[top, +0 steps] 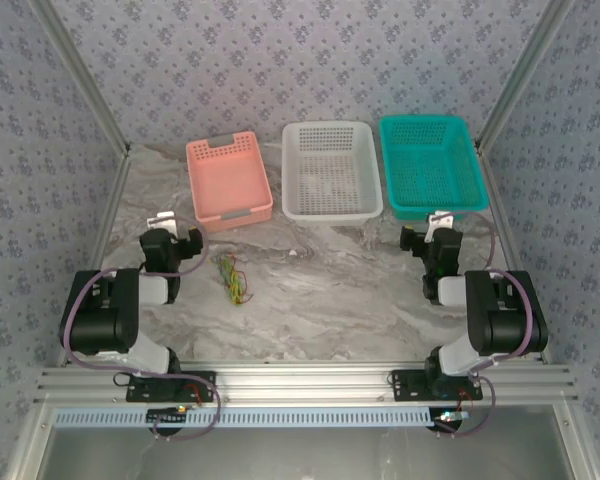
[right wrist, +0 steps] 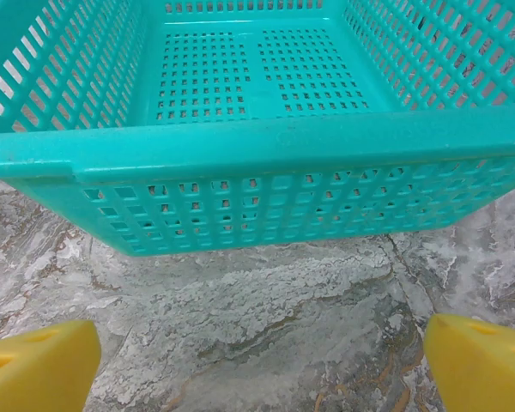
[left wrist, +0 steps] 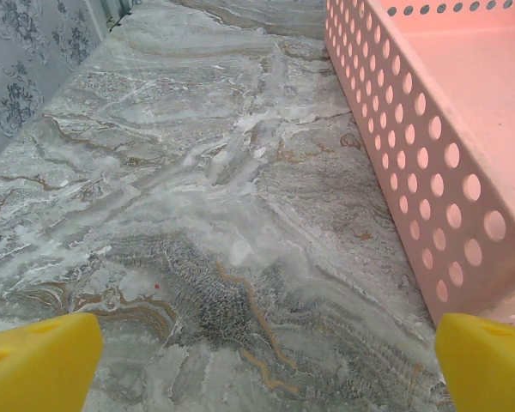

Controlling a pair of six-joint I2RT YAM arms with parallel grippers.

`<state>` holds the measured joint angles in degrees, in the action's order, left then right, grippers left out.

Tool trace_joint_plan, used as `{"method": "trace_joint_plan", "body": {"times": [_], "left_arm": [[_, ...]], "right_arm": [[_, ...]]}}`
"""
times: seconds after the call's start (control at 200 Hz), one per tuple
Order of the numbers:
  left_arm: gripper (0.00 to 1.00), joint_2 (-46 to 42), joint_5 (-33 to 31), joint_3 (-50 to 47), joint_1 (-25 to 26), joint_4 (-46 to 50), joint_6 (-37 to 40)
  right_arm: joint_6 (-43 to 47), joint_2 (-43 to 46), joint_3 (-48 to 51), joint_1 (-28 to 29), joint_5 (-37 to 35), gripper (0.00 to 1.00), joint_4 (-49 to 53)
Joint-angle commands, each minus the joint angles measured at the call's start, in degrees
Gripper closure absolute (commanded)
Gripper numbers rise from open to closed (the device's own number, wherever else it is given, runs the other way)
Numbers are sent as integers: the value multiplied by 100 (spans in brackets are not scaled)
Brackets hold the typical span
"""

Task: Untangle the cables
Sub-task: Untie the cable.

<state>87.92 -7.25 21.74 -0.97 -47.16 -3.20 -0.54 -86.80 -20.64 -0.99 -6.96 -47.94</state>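
Yellow fingertips [left wrist: 34, 365] of the left gripper [left wrist: 266, 373] occupied the two lower corners of the left wrist view. They were set wide apart, with only bare marble table [left wrist: 197, 215] between them, so the jaws stood spread and held nothing. Likewise the right gripper [right wrist: 262, 369] was spread and held nothing, its tips in the lower corners of its own view, facing the near wall of the teal basket [right wrist: 257, 146].

Seen from above, the cables [top: 232, 279] lay on the table left of centre. They were below the pink basket [top: 235, 213] and just right of the left arm, touching neither. They formed one small, loose tangle, longer than wide. Its long axis ran from upper left to lower right of the frame, closer to vertical than horizontal. Yellow and green strands were plain, and a trace of red showed near the upper end. Any darker strands were too fine to confirm.

A white basket [top: 330, 211] stood between the pink and teal ones along the upper part of the table.
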Motion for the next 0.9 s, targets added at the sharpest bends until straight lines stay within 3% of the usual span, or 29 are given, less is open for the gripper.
{"method": "trace_joint_plan", "body": {"times": [0.0, 0.68, 0.73, 0.794, 0.894], "left_arm": [[1, -10, 54, 138, 42, -38, 55], [1, -43, 108, 72, 36, -155, 84], [1, -315, 199, -200, 72, -444, 153], [1, -1095, -213, -637, 265, -479, 169], [1, -2437, -536, -826, 480, 628, 126]], "right_arm": [[71, -44, -111, -7, 15, 1, 48], [80, 13, -45, -13, 52, 1, -45], [111, 382, -7, -13, 107, 1, 179], [0, 957, -70, 3, -46, 1, 890], [-126, 1636, 153, 81, -434, 1, 1016]]}}
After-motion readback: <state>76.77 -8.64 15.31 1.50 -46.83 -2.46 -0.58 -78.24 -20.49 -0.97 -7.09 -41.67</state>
